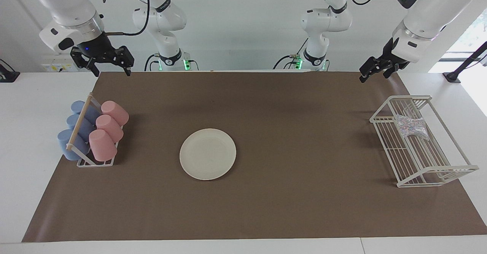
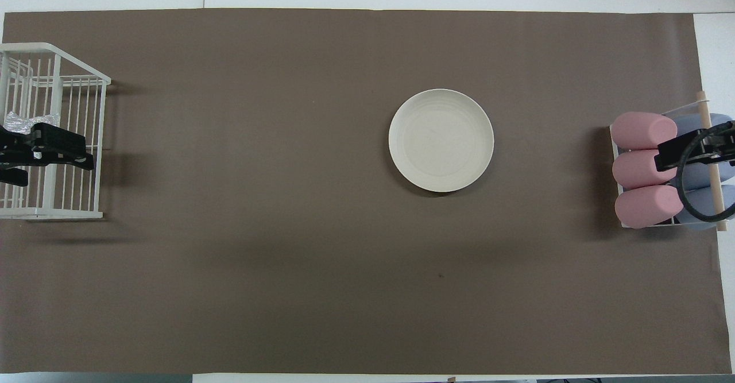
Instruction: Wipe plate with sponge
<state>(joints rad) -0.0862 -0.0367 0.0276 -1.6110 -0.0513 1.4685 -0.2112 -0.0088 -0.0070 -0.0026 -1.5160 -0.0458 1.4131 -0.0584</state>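
left claw (image 1: 365,75) apparently open over rack (image 1: 449,172) holding sponge (image 1: 411,127)

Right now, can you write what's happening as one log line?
phase: start | sponge: in wire rack | plate: mid-mat, bare | left gripper: raised over mat's corner by rack, jaws open, empty | right gripper: waiting, jaws open

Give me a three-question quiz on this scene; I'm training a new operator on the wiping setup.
1. True or false: the sponge lies on the plate.
2. Which hand is over the wire rack: A left hand, B right hand?
3. Fill in: the pink cups sit toward the ___ arm's end of the table.

Key: 1 false, it lies in the rack; 2 A; 3 right.
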